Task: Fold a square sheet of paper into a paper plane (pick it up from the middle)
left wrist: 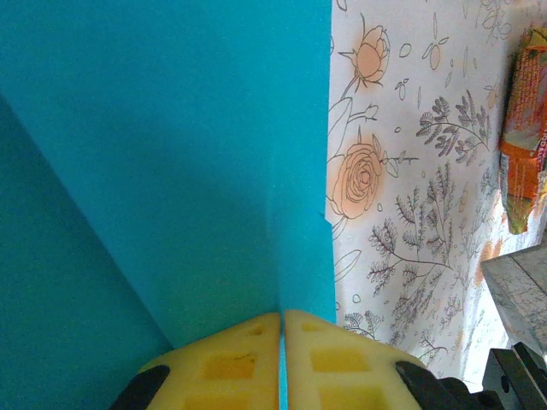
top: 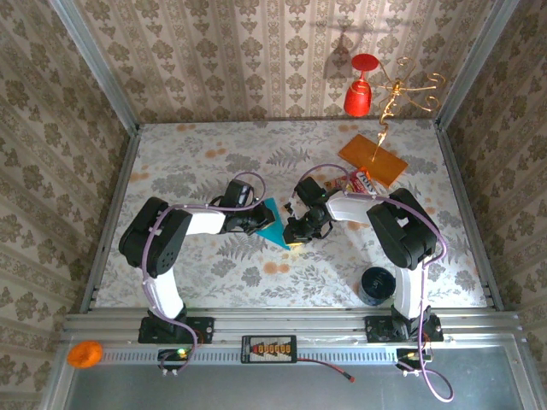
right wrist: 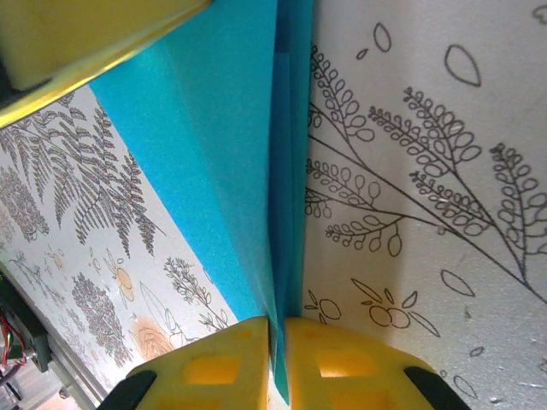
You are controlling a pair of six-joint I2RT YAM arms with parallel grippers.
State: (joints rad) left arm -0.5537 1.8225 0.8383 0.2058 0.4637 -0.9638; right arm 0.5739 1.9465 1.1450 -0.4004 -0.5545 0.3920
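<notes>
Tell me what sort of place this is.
Probably a staged robot test booth, not a home: wallpapered wall panels, aluminium corner posts, and a floral-covered table with a mounting rail.

You have bright, even light in the overhead view. The red goblet (top: 362,85) casts a soft shadow upward on the back wall (top: 214,60), and the walls splay outward at the edges. In the left wrist view the paper (left wrist: 171,128) is sharp, shaded darker at lower left. In the right wrist view the top left corner blurs; the table print (right wrist: 427,171) is crisp.
</notes>
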